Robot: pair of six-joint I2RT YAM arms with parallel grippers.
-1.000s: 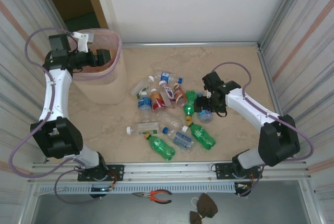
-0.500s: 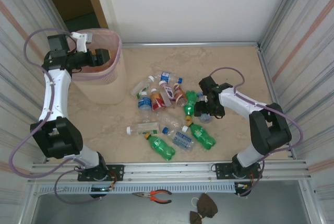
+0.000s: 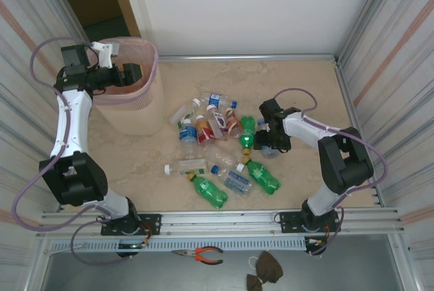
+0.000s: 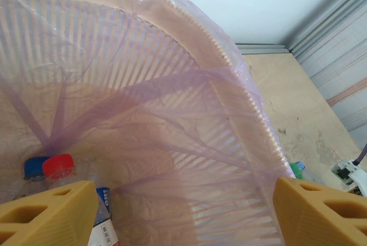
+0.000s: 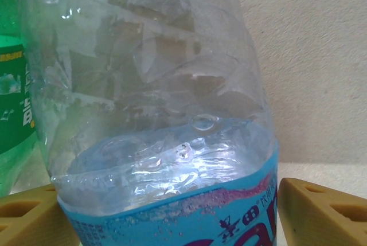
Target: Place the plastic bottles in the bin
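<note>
1. From above, clear and green plastic bottles lie scattered mid-counter.
2. Close up, the right wrist view shows the right hand straddling a clear, blue-labelled bottle; whether it squeezes cannot be told.
3. Farther back, the left hand, spread wide and empty, hangs over the round pink mesh bin; its wrist view shows a red-capped bottle and a blue-capped bottle inside.

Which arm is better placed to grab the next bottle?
Right. The right gripper is low, straddling a blue-labelled bottle. The left gripper hovers open over the bin, far from it.
</note>
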